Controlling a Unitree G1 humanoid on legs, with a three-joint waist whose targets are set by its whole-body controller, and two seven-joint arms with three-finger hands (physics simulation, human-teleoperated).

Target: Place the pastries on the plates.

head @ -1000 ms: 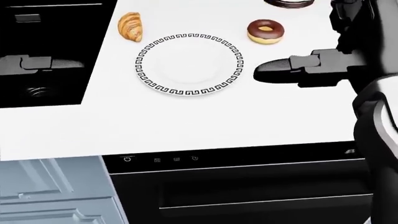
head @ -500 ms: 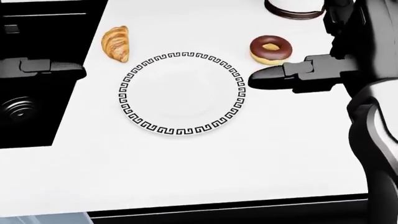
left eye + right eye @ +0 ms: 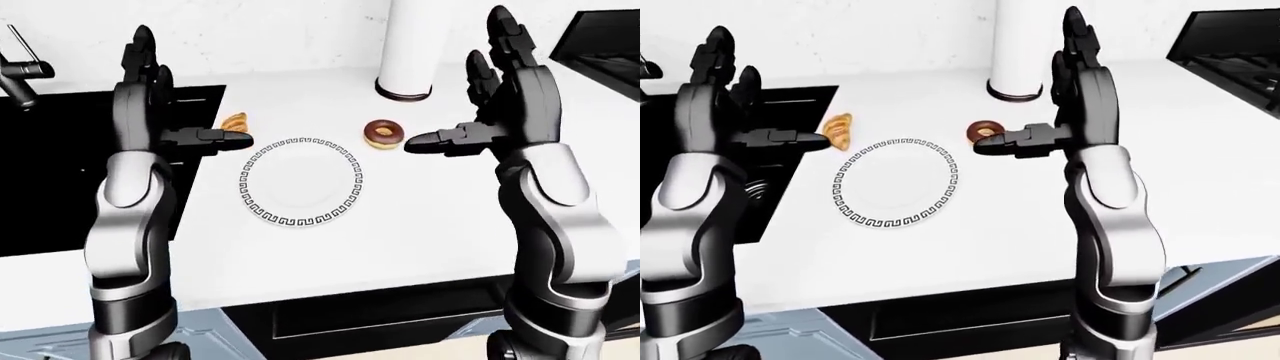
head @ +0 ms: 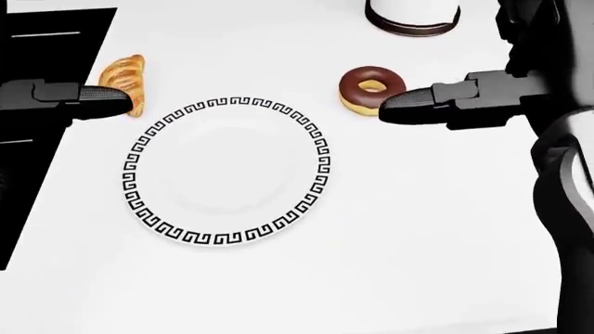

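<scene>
nothing is placed yet: your white round plate with the black greek-key border [image 4: 228,170] sits bare on the white counter [image 4: 418,243], and only this one plate shows. the golden, ridged croissant [image 4: 124,78] lies just off the plate's upper left rim, near the black sink's edge; the chocolate-glazed ring donut [image 4: 368,88] lies to the plate's upper right, below the white cylinder with a dark base [image 3: 413,52]. your left hand [image 3: 150,97] and right hand [image 3: 505,101] are both raised, fingers spread, holding nothing. both pastries remain to be moved.
</scene>
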